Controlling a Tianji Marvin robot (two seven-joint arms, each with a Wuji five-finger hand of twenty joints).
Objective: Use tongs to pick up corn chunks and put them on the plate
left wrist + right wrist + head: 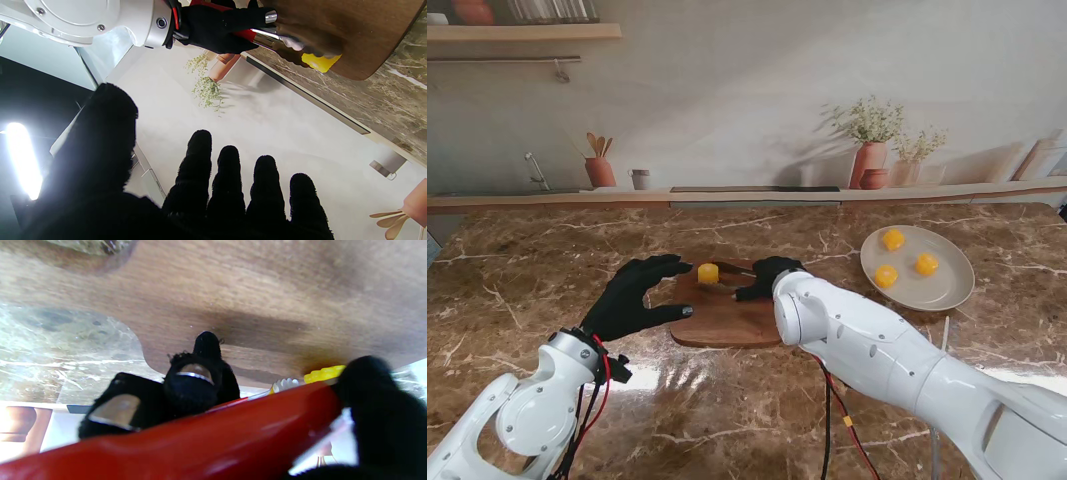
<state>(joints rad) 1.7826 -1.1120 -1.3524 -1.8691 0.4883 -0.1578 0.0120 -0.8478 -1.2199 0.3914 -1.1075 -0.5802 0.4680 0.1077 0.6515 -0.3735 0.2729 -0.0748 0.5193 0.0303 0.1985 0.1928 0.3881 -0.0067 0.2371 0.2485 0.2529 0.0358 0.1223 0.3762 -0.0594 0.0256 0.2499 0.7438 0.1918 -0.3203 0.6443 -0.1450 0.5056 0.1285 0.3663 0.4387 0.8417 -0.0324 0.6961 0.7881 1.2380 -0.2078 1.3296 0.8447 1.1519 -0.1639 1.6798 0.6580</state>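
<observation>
The left hand (634, 297) is hovering at the left edge of the wooden cutting board (722, 318), its black-gloved fingers (228, 173) spreading apart and gripping nothing. At about two o'clock from that hand, a yellow corn chunk (708, 273) is sitting on the far part of the board; it is looking like a short, bright, upright cylinder with a ribbed kernel surface. Just at three o'clock from the chunk, the right hand (766, 277) is clamping together on the red-handled tongs (206, 436), whose metal tips (283, 39) are reaching in beside the chunk; whether they are touching it is not showing clearly. Farther toward three o'clock on the marble surface (547, 250), the pale plate (957, 290) is carrying three more yellow corn pieces (893, 239), lying well apart from the board
</observation>
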